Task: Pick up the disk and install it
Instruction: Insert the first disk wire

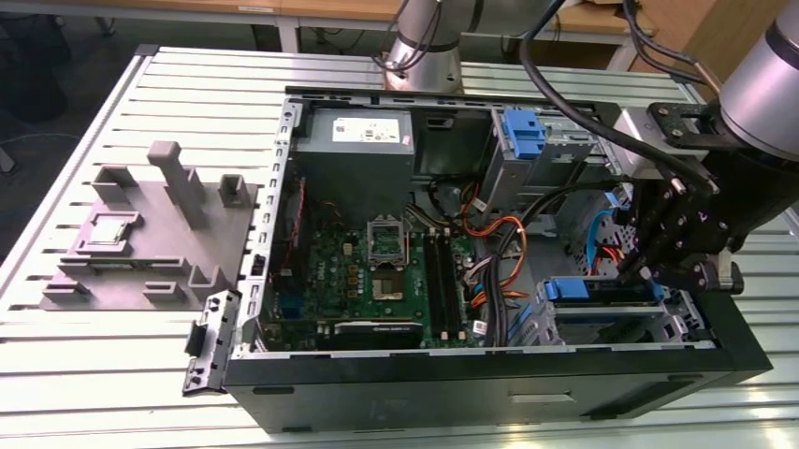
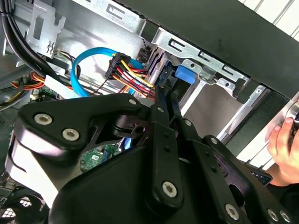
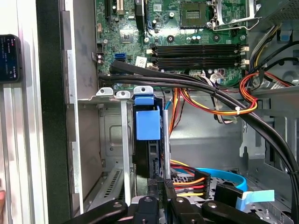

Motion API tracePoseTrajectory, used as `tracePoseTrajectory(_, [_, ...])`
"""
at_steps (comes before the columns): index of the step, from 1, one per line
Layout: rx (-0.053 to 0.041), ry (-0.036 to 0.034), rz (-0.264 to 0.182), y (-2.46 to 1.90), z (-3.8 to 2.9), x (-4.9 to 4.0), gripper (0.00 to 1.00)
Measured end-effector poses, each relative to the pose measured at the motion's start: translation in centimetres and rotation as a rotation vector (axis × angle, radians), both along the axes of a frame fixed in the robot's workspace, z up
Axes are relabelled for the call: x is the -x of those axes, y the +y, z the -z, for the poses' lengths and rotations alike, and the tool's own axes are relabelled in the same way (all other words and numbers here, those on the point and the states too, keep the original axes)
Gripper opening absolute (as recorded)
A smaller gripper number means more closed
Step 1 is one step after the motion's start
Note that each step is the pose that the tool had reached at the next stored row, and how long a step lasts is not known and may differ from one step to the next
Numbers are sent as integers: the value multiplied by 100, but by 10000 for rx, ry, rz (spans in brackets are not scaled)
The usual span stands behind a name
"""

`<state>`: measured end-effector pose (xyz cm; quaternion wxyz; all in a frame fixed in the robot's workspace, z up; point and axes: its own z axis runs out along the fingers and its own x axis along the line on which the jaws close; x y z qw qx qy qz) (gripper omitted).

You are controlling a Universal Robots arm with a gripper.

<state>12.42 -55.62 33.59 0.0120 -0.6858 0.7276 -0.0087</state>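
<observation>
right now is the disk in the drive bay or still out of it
In the bay, at least partly: the disk stands on edge between the metal bay walls, the gripper on its end. Fully seated: cannot tell.

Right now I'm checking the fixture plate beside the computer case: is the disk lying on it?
No. In the exterior view the disk sits in the drive bay inside the case, under the end effector, not on the grey fixture.

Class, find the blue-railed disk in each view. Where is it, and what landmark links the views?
Exterior view: the disk in the drive cage, on the exterior view's right.
First wrist view: the disk inside the cage, near black cables.
Second wrist view: the disk beside coloured wires.
Shared landmark: the light-blue cable.
</observation>
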Motion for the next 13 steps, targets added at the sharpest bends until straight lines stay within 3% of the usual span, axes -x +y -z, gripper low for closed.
tracePoseTrajectory(13, [-14, 0, 3, 1, 31, 3, 16])
